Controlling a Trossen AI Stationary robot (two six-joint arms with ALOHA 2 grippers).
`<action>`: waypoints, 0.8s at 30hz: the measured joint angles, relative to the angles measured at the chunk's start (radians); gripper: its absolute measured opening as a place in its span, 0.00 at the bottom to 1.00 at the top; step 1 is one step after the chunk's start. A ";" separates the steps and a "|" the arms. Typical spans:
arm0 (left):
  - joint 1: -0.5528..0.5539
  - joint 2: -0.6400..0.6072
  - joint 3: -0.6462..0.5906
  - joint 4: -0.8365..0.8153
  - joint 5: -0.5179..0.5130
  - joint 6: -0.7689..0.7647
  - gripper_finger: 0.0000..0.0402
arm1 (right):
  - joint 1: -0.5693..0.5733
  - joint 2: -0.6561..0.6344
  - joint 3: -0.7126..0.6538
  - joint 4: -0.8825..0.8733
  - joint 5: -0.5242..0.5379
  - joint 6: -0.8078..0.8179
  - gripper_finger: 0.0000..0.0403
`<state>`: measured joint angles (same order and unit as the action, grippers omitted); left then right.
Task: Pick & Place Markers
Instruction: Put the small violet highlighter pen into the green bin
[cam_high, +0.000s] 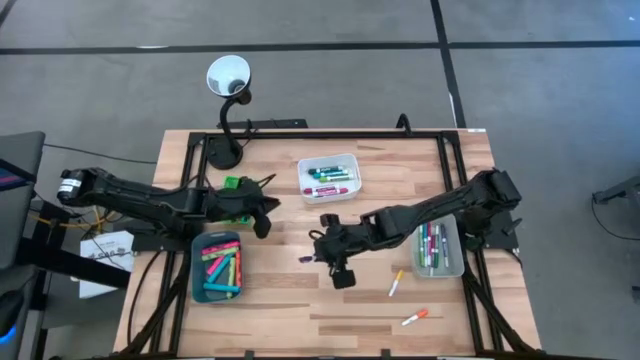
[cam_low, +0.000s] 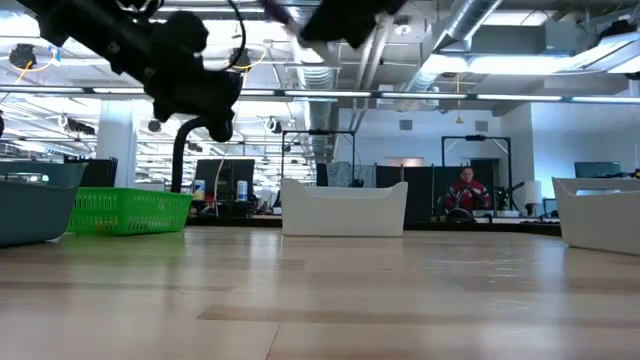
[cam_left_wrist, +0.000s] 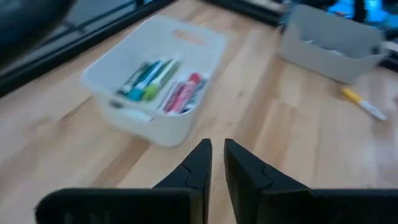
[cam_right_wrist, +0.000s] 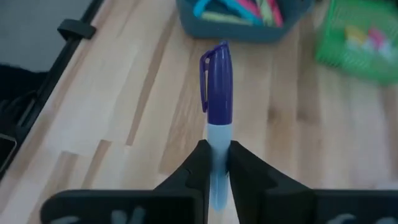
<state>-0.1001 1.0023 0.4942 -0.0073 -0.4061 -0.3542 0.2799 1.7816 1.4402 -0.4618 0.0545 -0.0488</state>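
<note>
Heads up, your right gripper (cam_right_wrist: 214, 163) is pinched tight on the white barrel of a purple-capped marker (cam_right_wrist: 216, 93), holding it up off the wooden worktop (cam_high: 300, 310) near the middle. The grip sits low on a smooth, round plastic barrel, with most of the pen sticking out past the fingertips, so I'd guess a quick swing could let it pivot or slide out and roll along the planks.

Just past it is the teal tray (cam_right_wrist: 249, 28), hard plastic, full of bright pens, with the green mesh basket (cam_right_wrist: 360, 43) beside it. Clip a rim and the marker may get knocked loose.

Your left gripper (cam_left_wrist: 215, 163) hovers nearly closed and empty, short of the white tray (cam_left_wrist: 155, 93). Two loose markers, an orange-capped one (cam_high: 415, 318) and a yellow one (cam_high: 397, 283), lie on the worktop by the clear grey tray (cam_high: 452, 262).
</note>
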 joint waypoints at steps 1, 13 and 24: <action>-0.014 0.000 0.000 0.015 0.000 0.015 0.10 | -0.005 -0.007 0.012 -0.006 -0.003 -0.031 0.07; -0.091 0.011 0.000 0.136 0.034 0.141 0.10 | -0.149 -0.106 -0.333 0.494 -0.020 -0.090 0.08; -0.071 0.162 0.000 0.295 0.118 0.201 0.22 | -0.190 -0.049 -0.443 0.821 -0.026 -0.004 0.10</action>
<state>-0.1713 1.1647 0.4946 0.2880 -0.2886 -0.1532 0.0898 1.7325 0.9970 0.3587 0.0288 -0.0525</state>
